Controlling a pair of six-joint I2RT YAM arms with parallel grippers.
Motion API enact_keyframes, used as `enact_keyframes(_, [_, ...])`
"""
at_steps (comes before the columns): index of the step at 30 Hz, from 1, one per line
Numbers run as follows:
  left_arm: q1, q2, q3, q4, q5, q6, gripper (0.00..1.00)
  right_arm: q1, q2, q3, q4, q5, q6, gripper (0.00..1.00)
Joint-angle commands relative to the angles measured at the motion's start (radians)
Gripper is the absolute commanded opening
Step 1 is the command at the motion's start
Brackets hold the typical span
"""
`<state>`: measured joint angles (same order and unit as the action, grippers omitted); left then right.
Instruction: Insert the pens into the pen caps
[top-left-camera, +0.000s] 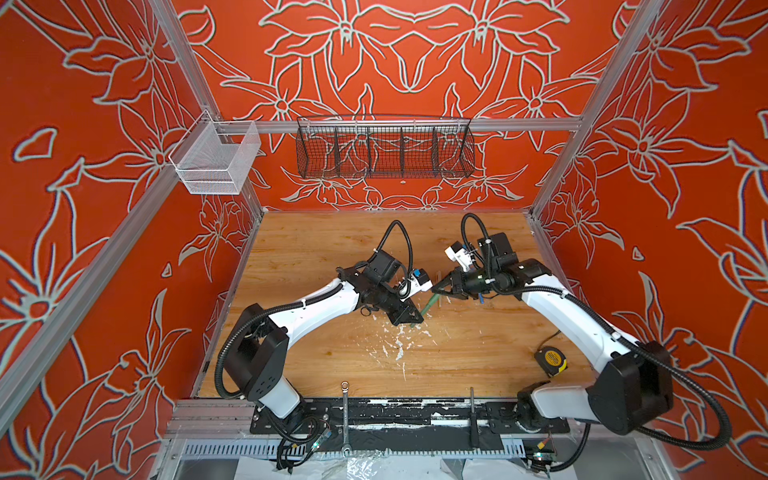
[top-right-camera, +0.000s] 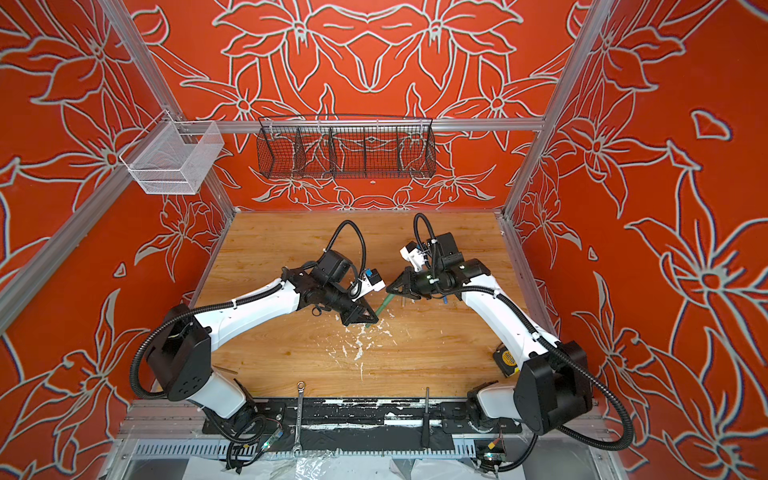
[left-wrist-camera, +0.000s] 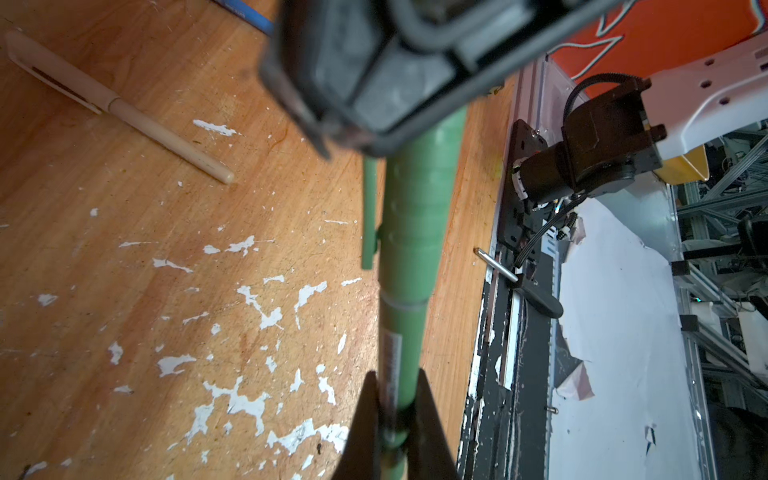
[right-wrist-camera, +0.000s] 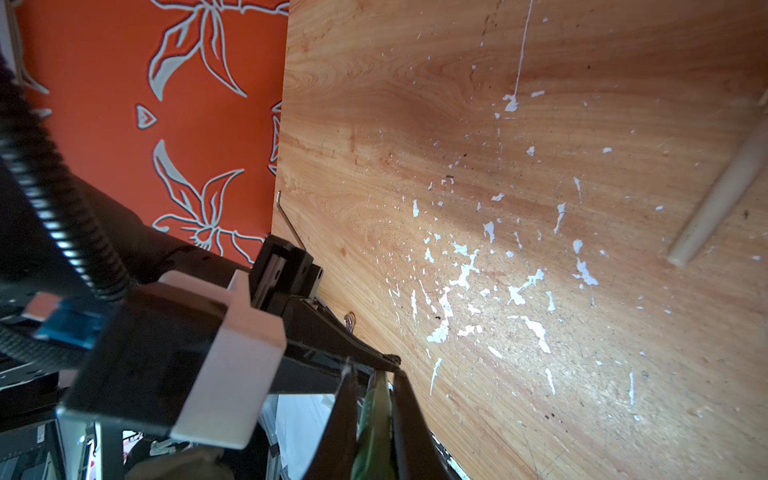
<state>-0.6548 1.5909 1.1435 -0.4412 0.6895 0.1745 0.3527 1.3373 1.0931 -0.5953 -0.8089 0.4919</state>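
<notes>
In both top views the left arm (top-left-camera: 316, 301) and the right arm (top-left-camera: 552, 297) bend inward to mid-frame, tips nearly meeting. The left gripper (top-left-camera: 417, 319) clamps the green pen (top-left-camera: 428, 306) at its lower end. The right gripper (top-left-camera: 435, 287) pinches the green cap (left-wrist-camera: 419, 199) on its upper end.

Orange-red walls (top-left-camera: 415, 62) with pale flower outlines close in three sides, braced by aluminium rails (top-left-camera: 519, 124). Far beyond the left hand (top-left-camera: 417, 320) and the right hand (top-left-camera: 435, 287), a black wire basket (top-left-camera: 384, 149) hangs on the back wall. A white mesh basket (top-left-camera: 216, 160) hangs in the corner past the left hand. Under both lies the wooden bench (top-left-camera: 311, 249), evenly lit, with white paint flecks (top-left-camera: 397, 345) just nearside of the left hand.
</notes>
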Motion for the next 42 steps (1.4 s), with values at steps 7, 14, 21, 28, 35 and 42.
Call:
enact_keyframes(7, [0.009,-0.021,-0.085,0.215,0.003,-0.165,0.0,-0.065,-0.23,-0.092,0.186,0.143,0.122,0.44])
enact_keyframes(14, [-0.002,-0.097,-0.155,0.344,0.006,-0.233,0.0,-0.068,-0.294,-0.222,0.334,0.14,0.166,0.5])
enact_keyframes(21, [-0.012,-0.115,-0.151,0.361,0.022,-0.247,0.0,-0.006,-0.277,-0.299,0.438,0.163,0.195,0.51])
enact_keyframes(28, [-0.018,-0.113,-0.148,0.357,0.044,-0.249,0.0,0.032,-0.255,-0.311,0.538,0.18,0.198,0.53])
enact_keyframes(35, [-0.025,-0.113,-0.144,0.346,0.054,-0.24,0.0,0.039,-0.179,-0.275,0.592,0.161,0.181,0.53])
enact_keyframes(42, [-0.026,-0.102,-0.132,0.326,0.065,-0.23,0.0,0.06,-0.131,-0.224,0.566,0.172,0.128,0.54])
